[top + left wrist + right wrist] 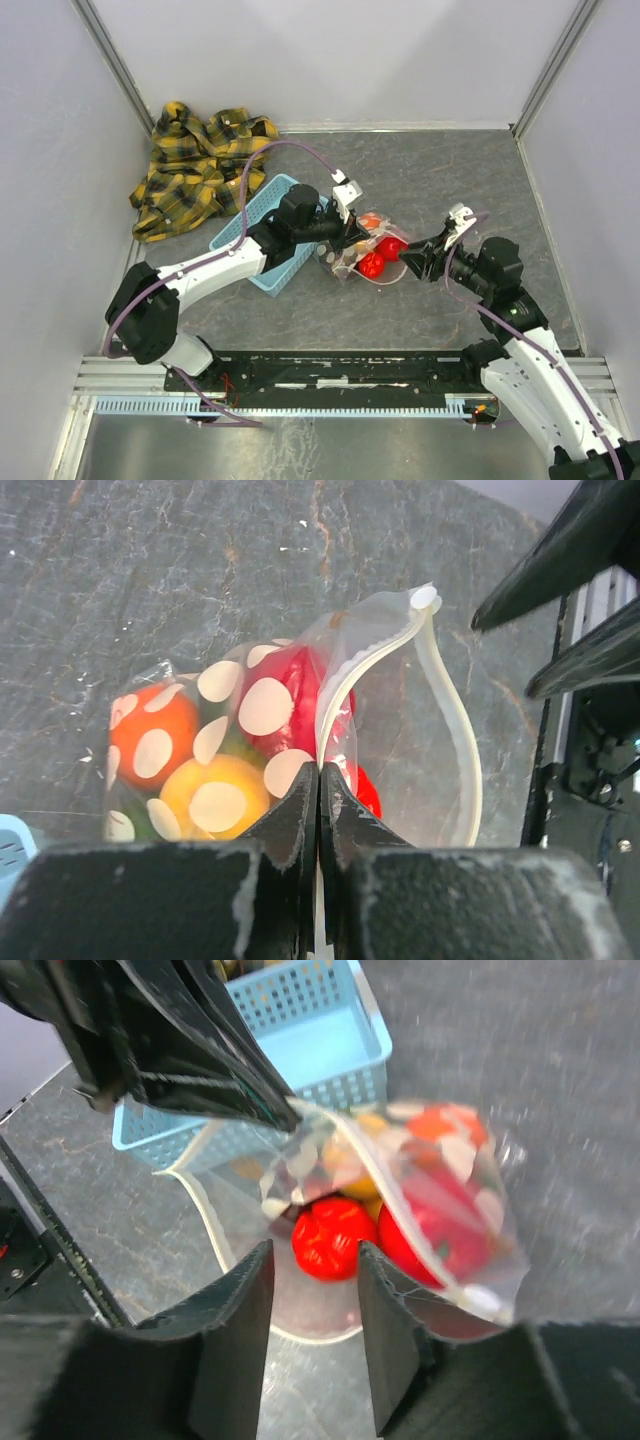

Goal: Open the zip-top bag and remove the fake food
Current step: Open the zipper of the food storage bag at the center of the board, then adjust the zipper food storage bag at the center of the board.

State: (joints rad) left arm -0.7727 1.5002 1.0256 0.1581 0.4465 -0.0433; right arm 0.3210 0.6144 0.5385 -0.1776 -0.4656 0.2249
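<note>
Grip on the clear, white-dotted plastic zip-top bag (360,262) comes from the left gripper (320,780), clenched on one lip of the white zip strip (455,730), with the bag just beside the light blue slotted plastic basket (262,215). Its mouth gapes toward the right gripper (312,1295), whose jaws stand parted and empty. A glossy red plastic fruit (328,1237) sits just inside, straight ahead of those fingertips, so the right arm looks the nearer one for the reach.

the zip-top bag (440,1190) gapes toward the right gripper (408,262), a free way in to the fake food (330,1238) — the left gripper (319,780) pinching its lip and the blue basket (340,1090) crowd the left side, bare table (450,180) lies right.
</note>
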